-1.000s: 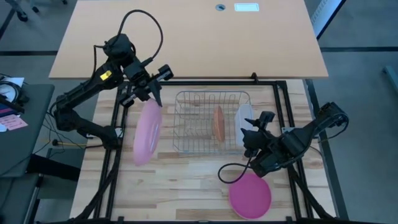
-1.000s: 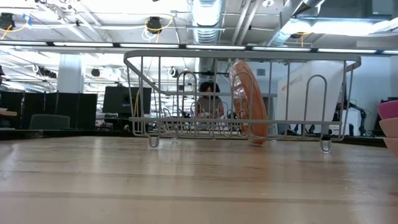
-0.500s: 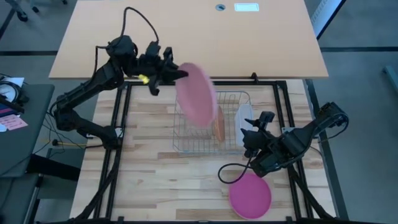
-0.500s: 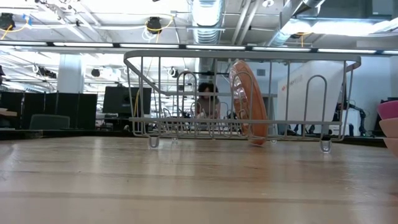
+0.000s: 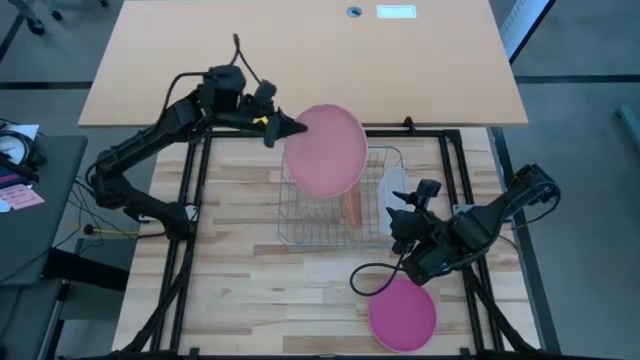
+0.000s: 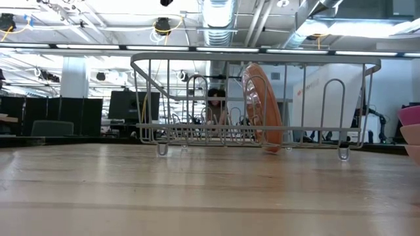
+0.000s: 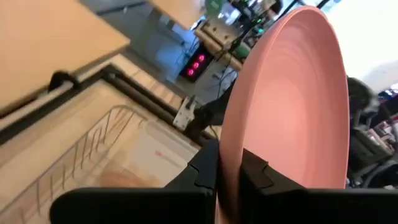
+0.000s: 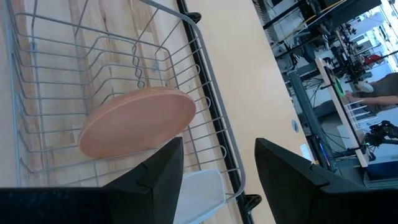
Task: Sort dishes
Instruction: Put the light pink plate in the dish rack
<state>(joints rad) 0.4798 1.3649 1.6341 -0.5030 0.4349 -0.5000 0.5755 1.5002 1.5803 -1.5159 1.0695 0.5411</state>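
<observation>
I am running a two-armed robot at a wooden table (image 5: 250, 300), sorting plastic plates into a wire rack (image 5: 300, 225) that sits near the table's far edge, about midway along it.

My left gripper (image 5: 283, 128) is clamped on the rim of a pale pink plate (image 5: 327, 150), holding it in the air over the far half of the rack. In the left wrist view the plate stands on edge between the two dark fingers (image 7: 208, 171), with the rack below and beyond it.

One salmon-orange plate (image 8: 137, 121) is already stowed: it stands upright in the rack's slots toward the rack's right side. In the low view it leans only slightly among the wires.

My right gripper (image 5: 404, 208) waits with its jaws apart and nothing in them, just beside the rack's right end. A translucent tub (image 5: 392, 186) lies there too.

A bright magenta bowl sits on a stack of bowls near the table's front edge, toward the right corner, untouched.

I judge the job about a third done: one plate racked, one about to be lowered in, the bowls waiting.
</observation>
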